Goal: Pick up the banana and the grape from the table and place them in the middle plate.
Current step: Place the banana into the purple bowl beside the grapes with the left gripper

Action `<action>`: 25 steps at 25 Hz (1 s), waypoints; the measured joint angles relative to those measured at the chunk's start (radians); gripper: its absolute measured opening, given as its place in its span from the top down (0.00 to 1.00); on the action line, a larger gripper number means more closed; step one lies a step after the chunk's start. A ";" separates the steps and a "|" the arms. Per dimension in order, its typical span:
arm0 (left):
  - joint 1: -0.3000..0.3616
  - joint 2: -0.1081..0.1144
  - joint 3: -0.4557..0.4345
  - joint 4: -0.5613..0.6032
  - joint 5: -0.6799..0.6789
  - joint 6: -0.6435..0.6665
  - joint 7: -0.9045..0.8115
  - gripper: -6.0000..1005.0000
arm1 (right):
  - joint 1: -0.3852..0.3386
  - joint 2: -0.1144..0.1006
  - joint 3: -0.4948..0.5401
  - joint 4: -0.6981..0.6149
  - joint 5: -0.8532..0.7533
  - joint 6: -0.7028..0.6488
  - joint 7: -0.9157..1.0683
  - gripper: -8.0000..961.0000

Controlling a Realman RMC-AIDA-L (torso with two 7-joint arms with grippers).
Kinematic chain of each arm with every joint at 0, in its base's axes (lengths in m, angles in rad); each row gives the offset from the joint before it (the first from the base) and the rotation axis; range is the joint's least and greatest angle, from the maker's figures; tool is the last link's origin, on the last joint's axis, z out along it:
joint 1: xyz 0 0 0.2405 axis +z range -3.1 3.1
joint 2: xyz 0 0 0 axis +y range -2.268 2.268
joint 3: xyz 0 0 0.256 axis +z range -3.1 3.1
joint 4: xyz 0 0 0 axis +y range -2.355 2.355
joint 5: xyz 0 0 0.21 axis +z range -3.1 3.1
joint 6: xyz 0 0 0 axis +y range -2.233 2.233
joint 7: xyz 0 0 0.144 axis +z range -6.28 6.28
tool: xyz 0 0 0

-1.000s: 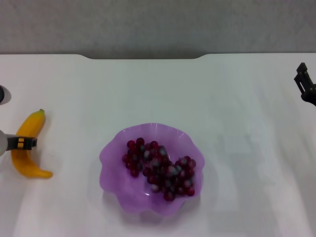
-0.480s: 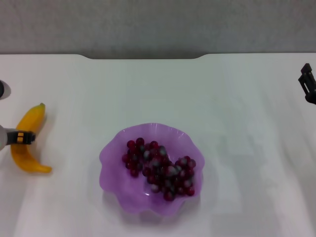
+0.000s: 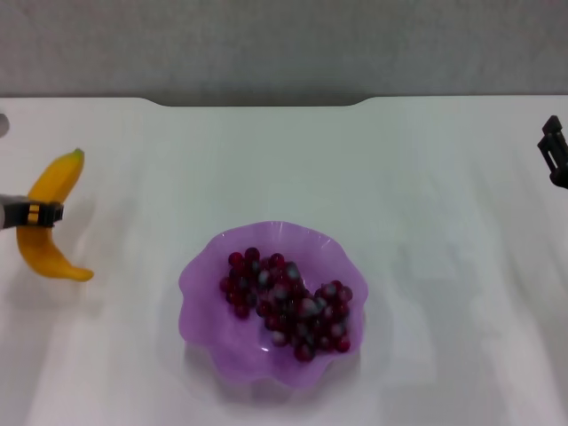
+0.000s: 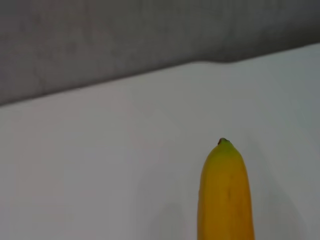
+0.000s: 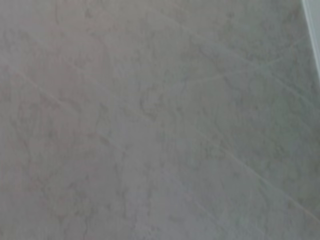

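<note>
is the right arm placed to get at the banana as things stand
Probably not: the right gripper sits at the table's far right edge, while the banana is at the far left, gripped by the left gripper.

Robot test bench or lab setup, not a home or kitchen. Plain white matte surface (image 3: 426, 177) fills the head view, with a notched cutout in its far edge at 12 o'clock and a bare grey wall (image 3: 284, 44) behind it. Props are few and staged: purple scalloped plate (image 3: 200, 284) near centre holding a bunch of grapes (image 3: 288, 302), and a banana (image 3: 53, 217) at 9 o'clock. Black robot hardware (image 3: 555, 151) pokes in at 3 o'clock. Right wrist view shows only a grey veined floor-like area (image 5: 150, 125). Left wrist view repeats the white surface and grey wall.
</note>
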 joint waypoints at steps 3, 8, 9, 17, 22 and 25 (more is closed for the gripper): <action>0.029 0.000 0.023 0.093 -0.001 -0.043 0.002 0.54 | 0.000 0.000 0.000 0.001 0.000 0.000 0.000 0.24; 0.071 0.000 0.067 0.249 -0.008 -0.146 0.020 0.54 | 0.000 0.000 0.000 0.003 0.000 0.000 -0.001 0.24; 0.082 0.000 0.069 0.285 -0.019 -0.172 0.032 0.54 | 0.000 0.000 0.000 0.003 0.000 0.000 -0.001 0.24; 0.151 0.002 0.069 0.464 -0.207 -0.290 0.195 0.54 | 0.000 0.000 0.000 0.003 0.000 0.000 -0.001 0.24; 0.168 0.002 0.122 0.503 -0.310 -0.331 0.306 0.54 | 0.000 0.000 0.000 0.004 0.000 0.000 -0.001 0.24; 0.178 0.002 0.164 0.516 -0.400 -0.337 0.384 0.54 | 0.000 0.000 0.000 0.004 0.000 0.000 -0.001 0.24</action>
